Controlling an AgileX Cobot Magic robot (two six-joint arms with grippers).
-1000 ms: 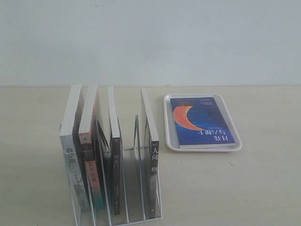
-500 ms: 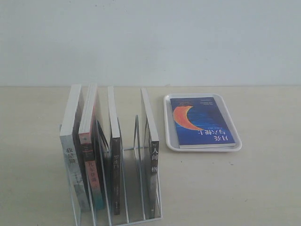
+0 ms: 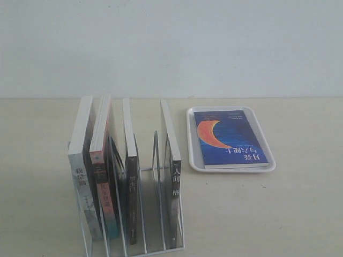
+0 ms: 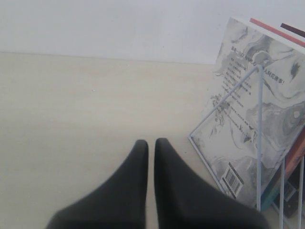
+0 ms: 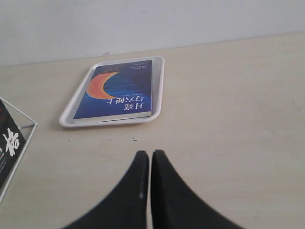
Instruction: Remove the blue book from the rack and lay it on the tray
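The blue book (image 5: 116, 95) lies flat in the tray (image 5: 160, 88) ahead of the right fingers (image 5: 167, 191), which are pressed together and empty. The left fingers (image 4: 128, 191) are likewise, near the rack (image 4: 259, 143), which a careless swing could topple.

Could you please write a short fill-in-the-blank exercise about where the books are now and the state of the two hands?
1. The blue book lies flat on the white ____.
2. The rack holds ____ upright books.
3. The left hand and the right hand are both ____, holding nothing.

Missing words: tray; four; shut.
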